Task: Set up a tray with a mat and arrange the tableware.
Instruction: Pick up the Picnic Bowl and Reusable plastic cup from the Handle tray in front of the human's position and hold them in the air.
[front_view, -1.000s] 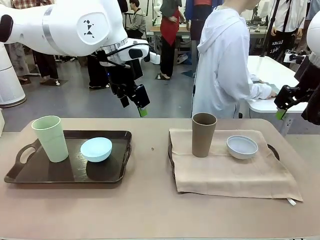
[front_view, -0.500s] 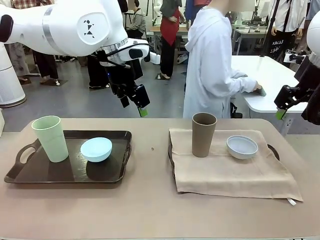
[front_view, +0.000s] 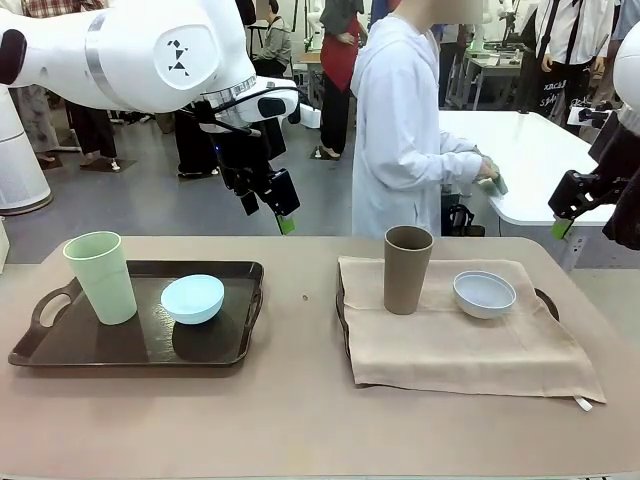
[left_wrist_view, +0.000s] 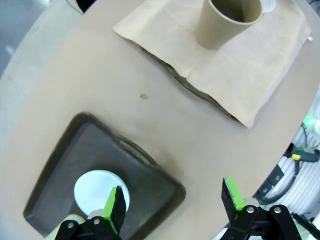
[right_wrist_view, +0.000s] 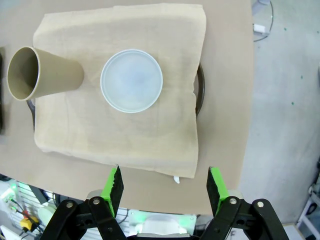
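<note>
Above the table (front_view: 300, 420), left pincer (left_wrist_view: 172, 192) and right pincer (right_wrist_view: 165, 175) gape wide, empty; brown cup (front_view: 408, 270) stands on the mat (front_view: 470, 350).

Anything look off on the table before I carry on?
The mat sits skewed on the right tray, its near right corner spilling onto the table. The left tray has no mat. A small speck lies between the trays. Nothing spilled.

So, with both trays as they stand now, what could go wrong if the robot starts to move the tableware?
1. The brown cup is tall and stands on the draped mat; a tug on the cloth might tip it.
2. The mat hangs over its tray at the near side, so the open right hand could catch it when descending.
</note>
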